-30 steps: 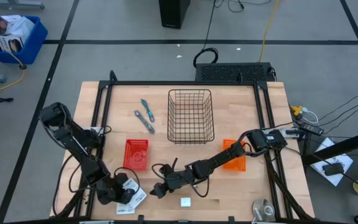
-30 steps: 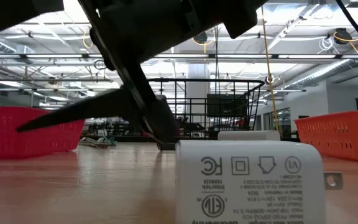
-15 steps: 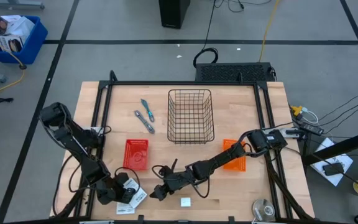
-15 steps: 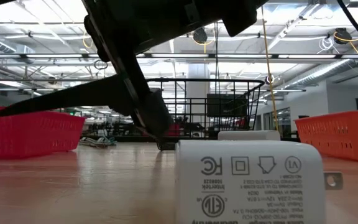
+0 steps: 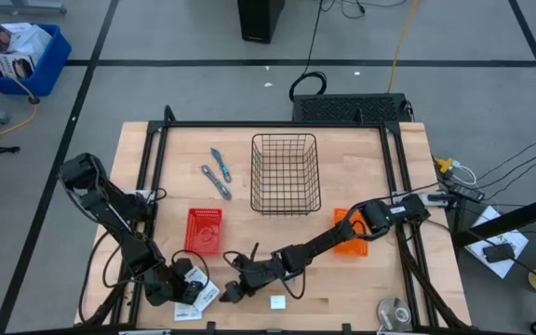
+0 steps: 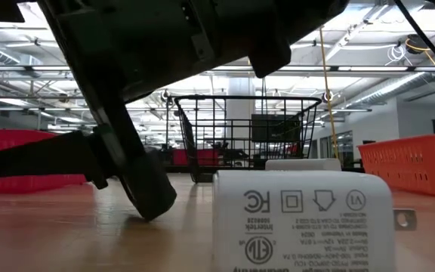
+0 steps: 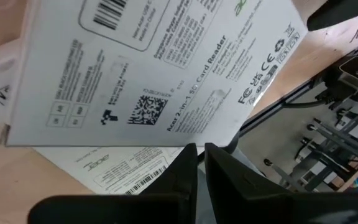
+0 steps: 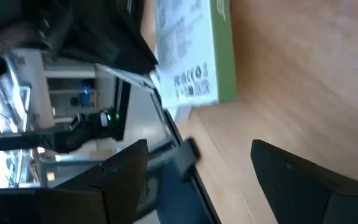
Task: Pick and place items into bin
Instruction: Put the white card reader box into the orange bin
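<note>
My left gripper [image 5: 186, 287] sits shut at the table's near-left corner, over the flat white printed cards [image 5: 200, 297]. In its wrist view the shut fingertips [image 7: 199, 163] point at the edge of a white printed box [image 7: 148, 68], which lies on another card [image 7: 114, 171]. My right gripper [image 5: 230, 291] is open, low over the table just right of the cards. A small white block [image 5: 277, 301] lies on the wood beside it and looms in the low view [image 6: 302, 223]. The blue-handled tool [image 5: 219, 164] and the grey tool [image 5: 217, 181] lie left of the wire basket [image 5: 287, 174]. My left gripper's shut tips reach the edge of the white printed box [image 7: 194, 144]. Whether they touch it or pinch anything, I cannot tell. My right gripper touches nothing that I can see. One of its fingers [image 6: 148, 202] hangs just over the tabletop.
A red tray [image 5: 204, 230] sits behind my left gripper and an orange one [image 5: 350, 232] lies under my right forearm. The wire basket stands mid-table toward the far side. A roll of tape [image 5: 394, 313] lies at the near-right corner. Bare wood lies between trays and basket.
My right gripper has moved toward the table's near-left, closer to the cards, and has dropped lower, so that one finger now hangs just above the wood. It has stayed open. The left arm and all items have kept still.
</note>
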